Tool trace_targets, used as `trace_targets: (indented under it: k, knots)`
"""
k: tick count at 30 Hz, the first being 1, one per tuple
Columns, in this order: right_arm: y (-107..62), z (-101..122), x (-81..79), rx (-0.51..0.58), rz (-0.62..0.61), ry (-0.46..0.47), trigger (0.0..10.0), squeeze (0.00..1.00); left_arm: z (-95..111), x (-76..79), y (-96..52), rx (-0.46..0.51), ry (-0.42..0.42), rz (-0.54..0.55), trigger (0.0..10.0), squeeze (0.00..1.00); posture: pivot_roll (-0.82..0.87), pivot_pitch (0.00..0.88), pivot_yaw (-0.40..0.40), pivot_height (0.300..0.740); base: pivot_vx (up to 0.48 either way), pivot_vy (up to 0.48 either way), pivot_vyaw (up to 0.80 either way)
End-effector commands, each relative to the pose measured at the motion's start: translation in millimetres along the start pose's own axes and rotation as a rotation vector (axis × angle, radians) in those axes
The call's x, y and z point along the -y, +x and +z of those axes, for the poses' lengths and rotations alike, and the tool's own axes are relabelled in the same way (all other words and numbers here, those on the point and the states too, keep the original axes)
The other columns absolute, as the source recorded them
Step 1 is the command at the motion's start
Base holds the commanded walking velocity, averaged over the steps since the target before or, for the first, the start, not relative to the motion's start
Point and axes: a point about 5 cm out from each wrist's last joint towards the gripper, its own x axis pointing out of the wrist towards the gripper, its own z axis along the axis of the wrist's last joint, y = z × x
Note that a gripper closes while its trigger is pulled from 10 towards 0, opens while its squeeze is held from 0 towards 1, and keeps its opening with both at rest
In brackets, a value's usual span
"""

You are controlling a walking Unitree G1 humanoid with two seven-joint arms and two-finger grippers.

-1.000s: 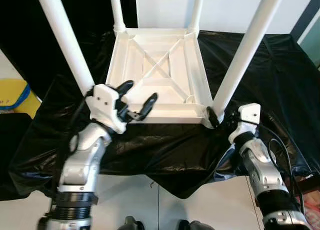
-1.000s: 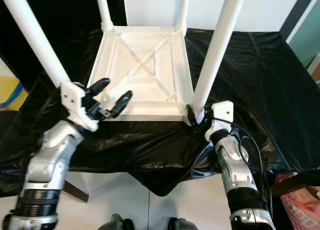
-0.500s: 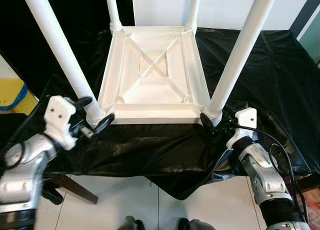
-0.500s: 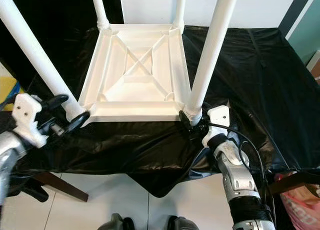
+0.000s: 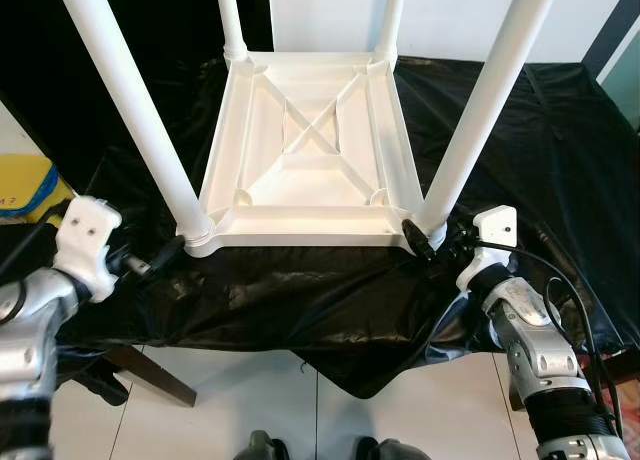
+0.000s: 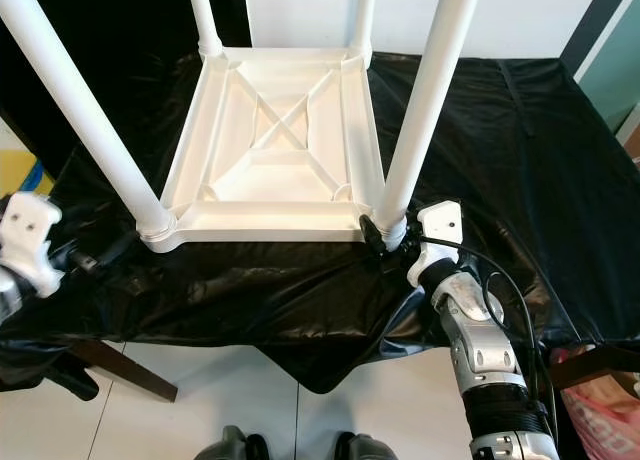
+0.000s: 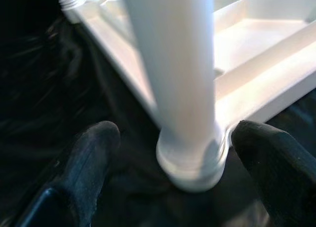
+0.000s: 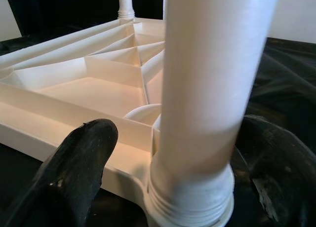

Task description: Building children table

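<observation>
One black plastic sheet [image 5: 560,140] covers the work surface across the whole frame. On it, frame centre, one white children's table [image 5: 310,150] lies upside down, ribbed underside up. Four white legs stand up from its corners: near-left leg [image 5: 130,100], near-right leg [image 5: 480,110], far-left leg [image 5: 230,20], far-right leg [image 5: 390,20]. Long axis of each runs roughly upright, fanning outward toward the frame top.

Key relation: only the near-right leg's base sits between one gripper's fingers. Right gripper [image 5: 428,242], lower right of frame, is at the near-right leg's socket; in the right wrist view its two fingers [image 8: 74,172] flank the leg base on both sides, spread about as wide as the leg, contact looks likely but clamping force cannot be told. Left gripper [image 5: 160,260], lower left, is just beside the near-left leg's foot; in the left wrist view its fingers [image 7: 94,158] stand wide apart, gaps showing on both sides of the leg, holding nothing.

Judgement: right arm is nearer to a grip; left needs to close in on its leg.

Two grippers, one table, four legs. One yellow object [image 5: 25,185] at left edge.
</observation>
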Motion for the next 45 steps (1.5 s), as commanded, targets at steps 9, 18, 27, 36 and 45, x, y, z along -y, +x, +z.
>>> trace_targets:
  k: [9,18,27,36,45]
  knots:
    - [6.9,1,-5.5,0.000,0.013,0.010,10.0,0.00,10,-15.3,38.8,0.060,-0.014,0.377,10.0,0.00,-0.06,0.144,-0.017,0.740,0.000,0.000,0.00]
    - [10.9,1,-8.7,0.003,0.014,0.022,10.0,0.00,25,-25.6,51.7,0.127,-0.061,0.503,10.0,0.00,-0.06,0.144,-0.019,0.740,0.000,0.000,0.00]
    - [12.7,1,-8.5,0.006,0.011,0.026,10.0,0.00,18,-24.9,44.9,0.168,-0.142,0.436,0.0,0.00,-0.05,0.143,-0.019,0.740,0.000,0.000,0.00]
    - [10.7,-2,-7.5,-0.003,0.011,0.028,10.0,0.00,17,-19.3,24.4,0.201,-0.124,0.319,0.0,0.00,-0.05,0.140,-0.017,0.740,0.000,0.000,0.00]
    - [15.4,-4,-5.3,-0.009,0.013,0.025,10.0,0.00,24,-9.6,6.0,0.235,-0.095,0.243,0.0,0.00,-0.03,0.135,-0.027,0.740,0.000,0.000,0.00]
